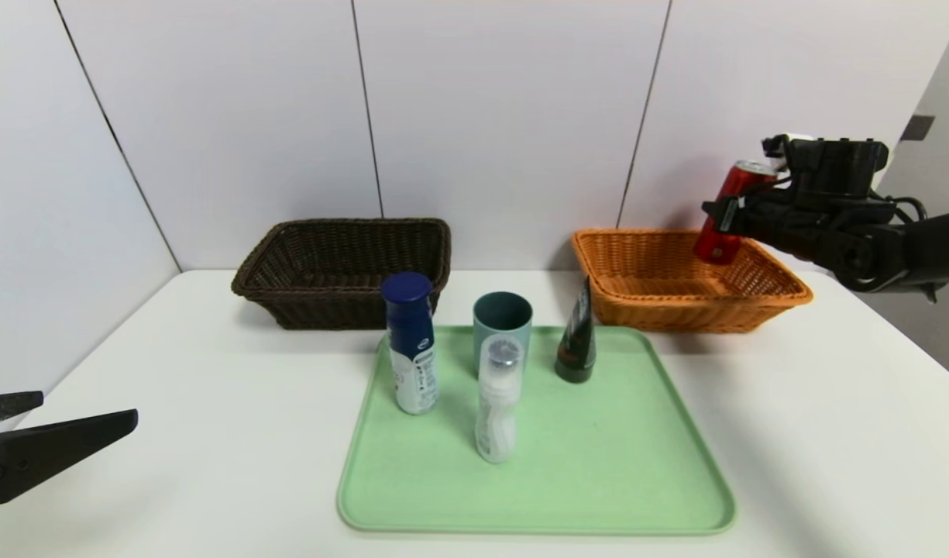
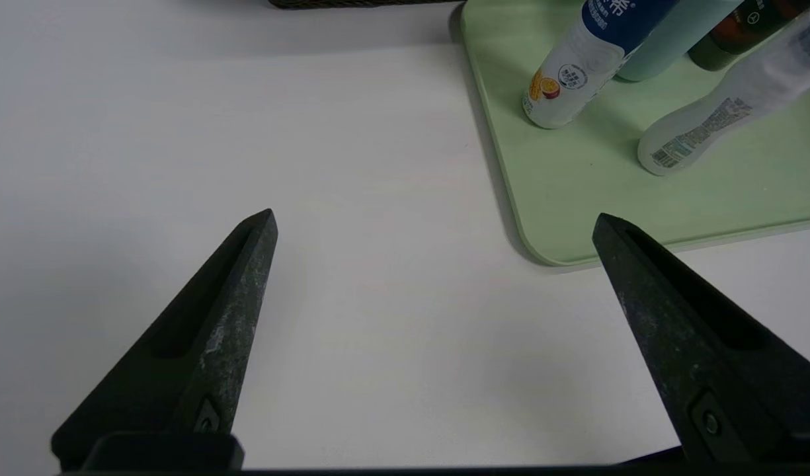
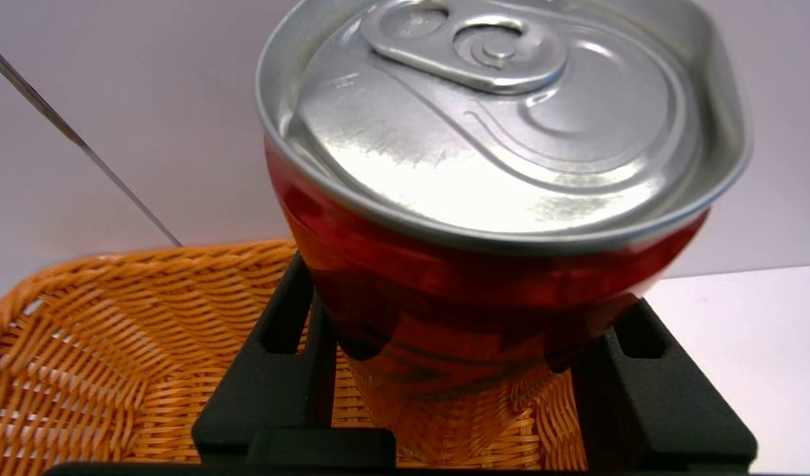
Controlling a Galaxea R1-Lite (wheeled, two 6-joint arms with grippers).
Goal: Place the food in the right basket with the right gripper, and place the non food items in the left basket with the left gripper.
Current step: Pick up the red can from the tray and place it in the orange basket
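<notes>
Head view: two baskets stand at the back of the white bench (image 1: 792, 434), the brown basket (image 1: 342, 267) at about eleven o'clock and the orange basket (image 1: 687, 279) at about one o'clock. One green tray (image 1: 536, 496) lies at the centre, and four things stand upright on it: one blue-capped bottle (image 1: 410, 341) at the tray's ten o'clock, one teal cup (image 1: 503, 325) at twelve, one dark tube (image 1: 576, 337) at one o'clock just in front of the orange basket's near corner, and one clear bottle (image 1: 497, 399) near the middle, just in front of the cup. One red can (image 1: 730, 213) hangs tilted over the orange basket, grasped by the right claw (image 1: 734, 217), which reaches in from three o'clock. The left claw (image 1: 63, 418) sits at eight o'clock, well apart from the tray, its two fingers spread.

Left wrist view: the left claw (image 2: 434, 228) is released above bare bench, with the tray's corner (image 2: 543, 218) near one finger. The blue-capped bottle (image 2: 576, 73) and clear bottle (image 2: 709, 119) show; the cup (image 2: 669, 39) and tube (image 2: 735, 33) are only partly in frame.

Right wrist view: the right claw (image 3: 457, 370) is clenched on the can (image 3: 484, 264), one finger on each side, silver top toward the camera. The orange basket (image 3: 114, 344) lies below; the can's foot seems clear of the weave, though that is hard to judge.
</notes>
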